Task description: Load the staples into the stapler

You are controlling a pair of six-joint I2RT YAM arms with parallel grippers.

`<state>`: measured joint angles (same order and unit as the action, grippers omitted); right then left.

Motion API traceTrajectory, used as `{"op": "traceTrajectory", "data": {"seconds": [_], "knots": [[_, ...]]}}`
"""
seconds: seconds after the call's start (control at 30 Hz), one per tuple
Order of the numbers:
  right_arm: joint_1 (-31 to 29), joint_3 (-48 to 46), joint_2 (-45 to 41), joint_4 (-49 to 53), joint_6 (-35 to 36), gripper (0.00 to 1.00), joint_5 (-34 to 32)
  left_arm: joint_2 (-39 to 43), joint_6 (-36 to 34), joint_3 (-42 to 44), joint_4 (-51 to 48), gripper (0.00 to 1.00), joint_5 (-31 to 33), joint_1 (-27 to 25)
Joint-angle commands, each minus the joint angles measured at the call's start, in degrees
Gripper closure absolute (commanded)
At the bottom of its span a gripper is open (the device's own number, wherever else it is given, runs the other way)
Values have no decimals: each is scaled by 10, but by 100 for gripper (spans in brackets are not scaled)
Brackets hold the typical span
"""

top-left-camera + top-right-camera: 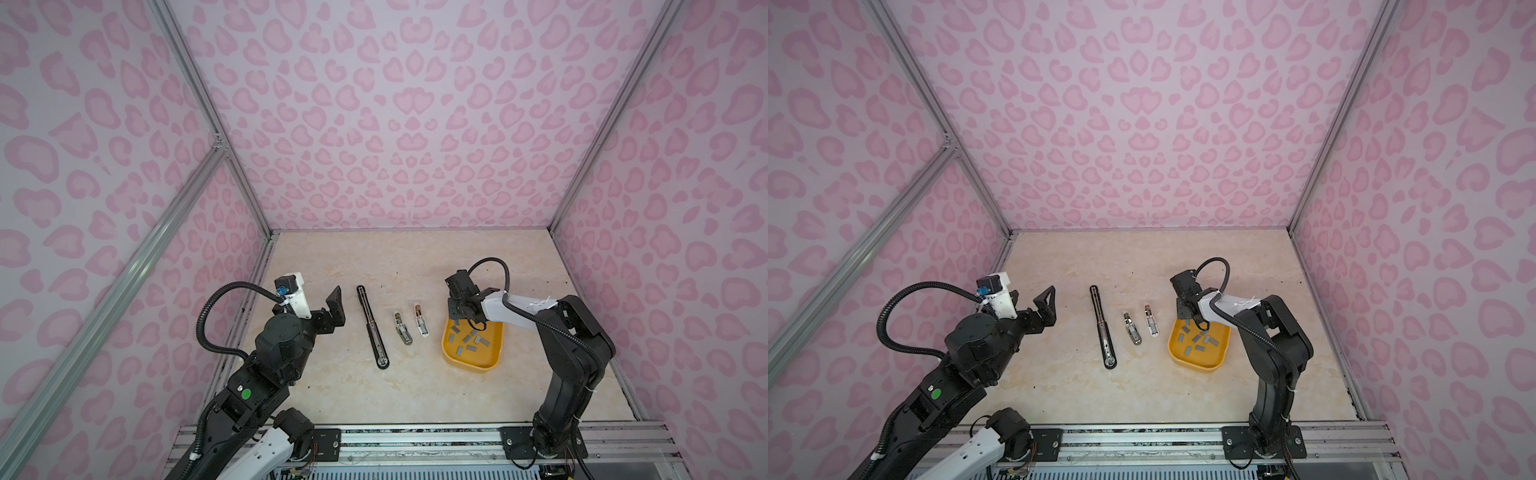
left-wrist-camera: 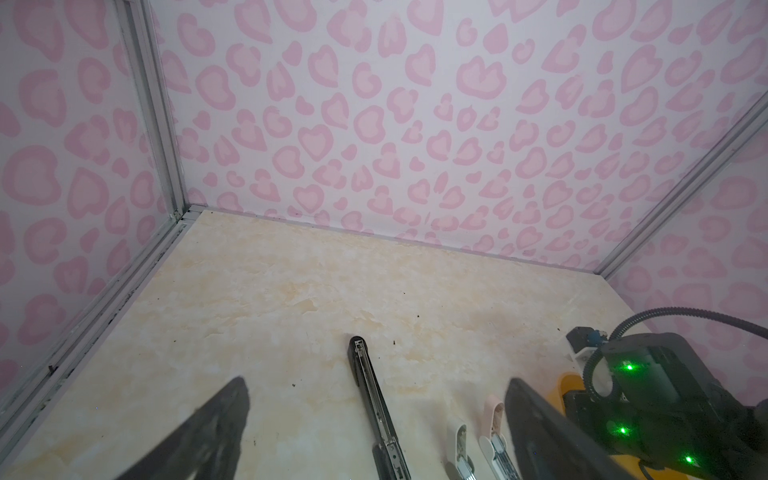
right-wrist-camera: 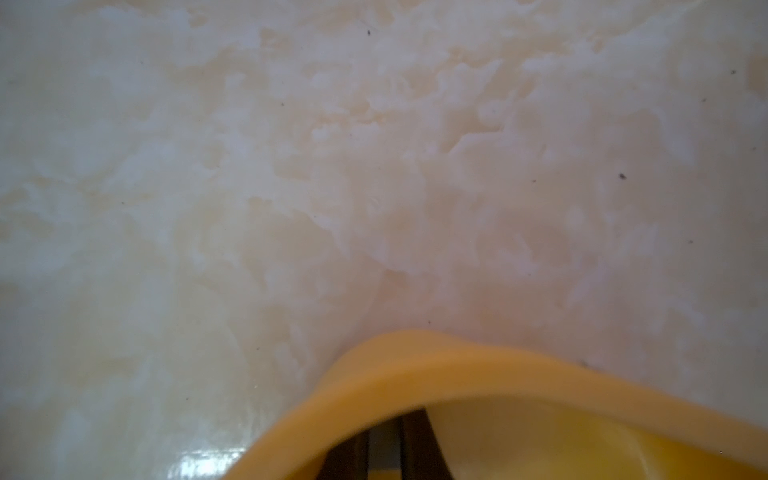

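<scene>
two grippers showed in both top views. the left gripper (image 1: 1034,305) hung over the cream marbled tabletop (image 1: 1142,395) at left of centre. its black fingers (image 2: 216,419) were spread wide, with nothing held between them.

the right gripper (image 1: 473,326) reached down into the upper end of a shallow yellow plastic tray (image 1: 469,365), right of centre. about ten small flat grey metallic staple strips (image 1: 471,348) lay scattered on the tray floor at mixed angles, some touching one another. in the right wrist view the tray's blurred rim (image 3: 415,365) filled the lower right. behind it two dark fingers (image 3: 415,449) stood close together, and a grey sliver sat in the narrow gap. it looked like one of the staple strips pinched there.

a long slim black stapler (image 1: 372,326) lay opened flat near the centre, running from upper to lower frame on a slight slant. two small staplers lay side by side between it and the tray, both opened out. the silver small stapler (image 1: 402,329) was on the left. the pink-and-white small stapler (image 1: 420,320) was on the right, near the tray's left rim but apart from it. in the left wrist view the ends of all three staplers sat along the bottom edge, between the spread fingers.
</scene>
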<state>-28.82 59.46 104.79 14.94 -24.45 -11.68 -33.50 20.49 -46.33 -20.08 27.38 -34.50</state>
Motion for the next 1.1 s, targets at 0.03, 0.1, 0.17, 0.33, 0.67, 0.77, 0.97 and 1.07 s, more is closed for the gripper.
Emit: {"op": "traceTrajectory", "data": {"seconds": [0.03,0.1,0.17,0.33,0.67,0.77,0.97,1.07], "knots": [[-1,-1,-16,41,-8,91,4,-3,9,-1,0,3,-4,1],[-4,-2,-35,46,-9,91,1,-4,15,0,-4,3,-14,1],[-13,-6,-62,52,-11,91,-13,-3,23,7,-5,3,-27,0],[-40,-21,-139,68,-16,92,-56,1,69,12,-43,3,-38,1],[-144,-98,-295,-20,36,95,-51,104,148,117,-58,3,-7,1],[-161,-101,-300,-31,39,96,-37,115,165,160,-63,3,30,0],[-219,-92,-256,-80,35,98,-37,98,190,232,-67,1,82,1],[-241,-89,-229,-101,30,99,-56,90,199,238,-63,9,70,0]]}}
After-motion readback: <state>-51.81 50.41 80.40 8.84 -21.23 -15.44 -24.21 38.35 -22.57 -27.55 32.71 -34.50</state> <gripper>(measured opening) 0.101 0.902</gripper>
